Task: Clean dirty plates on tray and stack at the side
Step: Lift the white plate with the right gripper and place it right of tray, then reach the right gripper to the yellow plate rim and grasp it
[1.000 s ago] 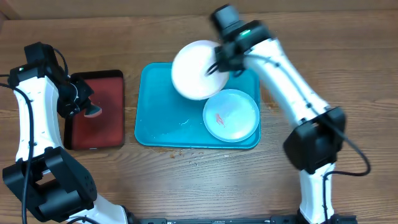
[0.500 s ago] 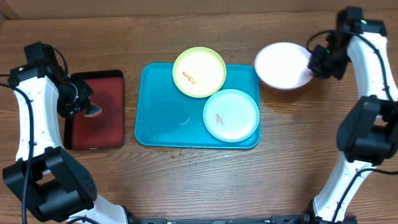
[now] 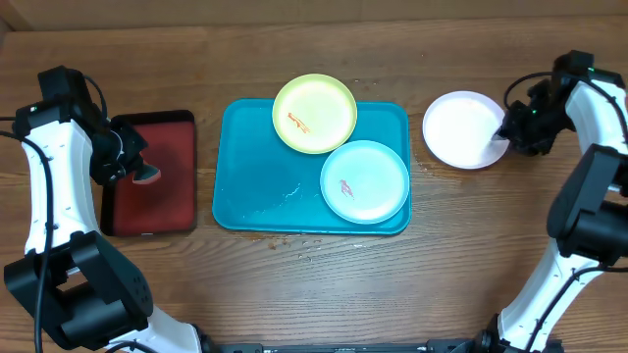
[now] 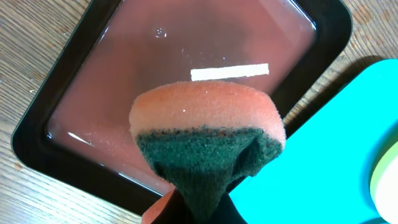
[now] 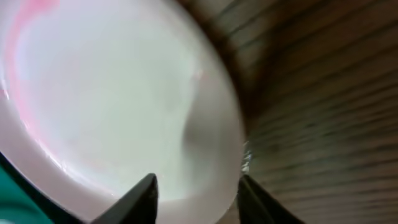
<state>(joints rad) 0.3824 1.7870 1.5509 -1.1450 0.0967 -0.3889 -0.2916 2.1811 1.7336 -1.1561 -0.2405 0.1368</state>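
Note:
The white plate (image 3: 459, 129) is on the table to the right of the turquoise tray (image 3: 253, 162). My right gripper (image 3: 508, 134) is at its right rim and opening to let go of it. In the right wrist view the fingers (image 5: 198, 190) straddle the white plate's (image 5: 112, 93) rim. The yellow-green plate (image 3: 314, 113), with an orange smear, overlaps the tray's far edge. The pale mint plate (image 3: 364, 180), with a red smear, lies in the tray's right part. My left gripper (image 3: 137, 169) is shut on an orange and green sponge (image 4: 205, 112) above the dark red tray (image 4: 124, 74).
The dark red, black-rimmed tray (image 3: 162, 201) lies left of the turquoise tray and holds shallow liquid. Wet smears show on the turquoise tray's floor (image 3: 285, 194). A corner of the turquoise tray (image 4: 336, 155) shows in the left wrist view.
My right gripper carried the white plate off the tray, to the right and down to the table. The yellow-green plate under it came into view. The left arm has not moved.

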